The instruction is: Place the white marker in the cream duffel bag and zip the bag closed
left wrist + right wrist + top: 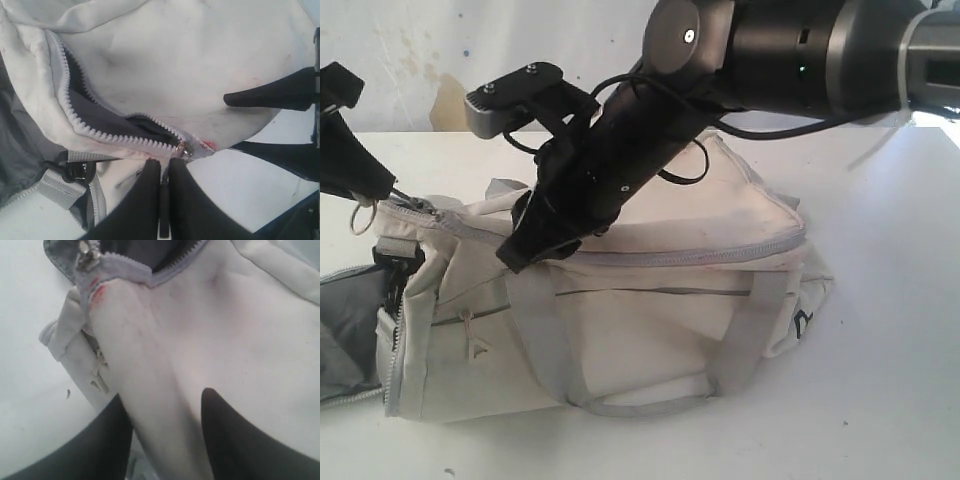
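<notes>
Both arms work at the cream duffel bag (720, 225), whose zip is part open.
Exterior: the bag lies on a white table (890, 340) by a pale wall (420, 60). The right arm slants down, with the right gripper (520, 252) on the bag's top and the left gripper (375, 188) at its left end. Left wrist: the jaws are closed together beside the zip slider (185, 148). Right wrist: the fingers (235, 440) are part open over a fabric fold. The white marker is unseen.

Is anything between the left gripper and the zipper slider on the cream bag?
Yes, the slider's pull tab. The left gripper has its tips right beside the zipper slider, where the open teeth of the cream duffel bag meet. The right gripper is part open over fabric off to one side.
</notes>
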Robot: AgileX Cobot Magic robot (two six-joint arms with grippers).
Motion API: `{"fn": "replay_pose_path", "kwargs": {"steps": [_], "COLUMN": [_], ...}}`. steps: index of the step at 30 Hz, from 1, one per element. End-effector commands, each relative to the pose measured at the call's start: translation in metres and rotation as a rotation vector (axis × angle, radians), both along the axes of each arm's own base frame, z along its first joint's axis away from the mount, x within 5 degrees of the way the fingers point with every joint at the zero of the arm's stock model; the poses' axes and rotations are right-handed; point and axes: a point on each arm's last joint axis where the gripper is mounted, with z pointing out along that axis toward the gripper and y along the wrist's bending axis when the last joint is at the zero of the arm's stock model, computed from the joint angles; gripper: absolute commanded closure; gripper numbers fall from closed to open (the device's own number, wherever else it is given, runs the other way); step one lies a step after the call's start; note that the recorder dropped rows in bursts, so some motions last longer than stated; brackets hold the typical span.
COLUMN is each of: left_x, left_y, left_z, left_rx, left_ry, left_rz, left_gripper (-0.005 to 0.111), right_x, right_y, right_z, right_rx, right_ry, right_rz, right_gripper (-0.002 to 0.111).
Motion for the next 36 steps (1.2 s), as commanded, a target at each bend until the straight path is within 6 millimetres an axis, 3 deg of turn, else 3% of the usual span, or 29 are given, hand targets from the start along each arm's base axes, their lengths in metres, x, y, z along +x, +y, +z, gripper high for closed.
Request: {"fn": "replay_pose_path", "kwargs": {"steps": [1, 5, 8, 18, 26, 36], "left_x": [0.000, 0.000, 0.001, 0.001, 0.001, 0.001], "left_y": [0.003, 0.006, 0.001, -0.009, -0.017, -0.016], "left_z": [0.005, 0.003, 0.007, 0.015, 0.024, 0.024], "left_rx": [0.045, 0.081, 0.011, -0.133, -0.250, -0.245], "left_ry": [-0.077, -0.079, -0.079, -0.096, -0.160, -0.146], "left_rz": [-0.049, -0.056, -0.047, -0.051, -0.098, -0.086], "left_gripper": [0.107, 0.107, 0.107, 0.107, 0.107, 0.107], "right_x": [-0.005, -0.011, -0.016, -0.038, -0.038, -0.033], "right_y": [-0.011, -0.026, -0.030, 0.006, 0.031, 0.041], "right_z": [0.017, 0.034, 0.040, 0.045, 0.032, 0.023], "right_rx": [0.016, -0.026, -0.017, 0.043, 0.089, 0.097], "right_ry": [0.047, 0.048, 0.094, -0.147, -0.240, -0.286], "right_rz": [-0.121, -0.218, -0.267, 0.045, 0.072, 0.065], "right_gripper": [0.066, 0.066, 0.065, 0.051, 0.051, 0.051]}}
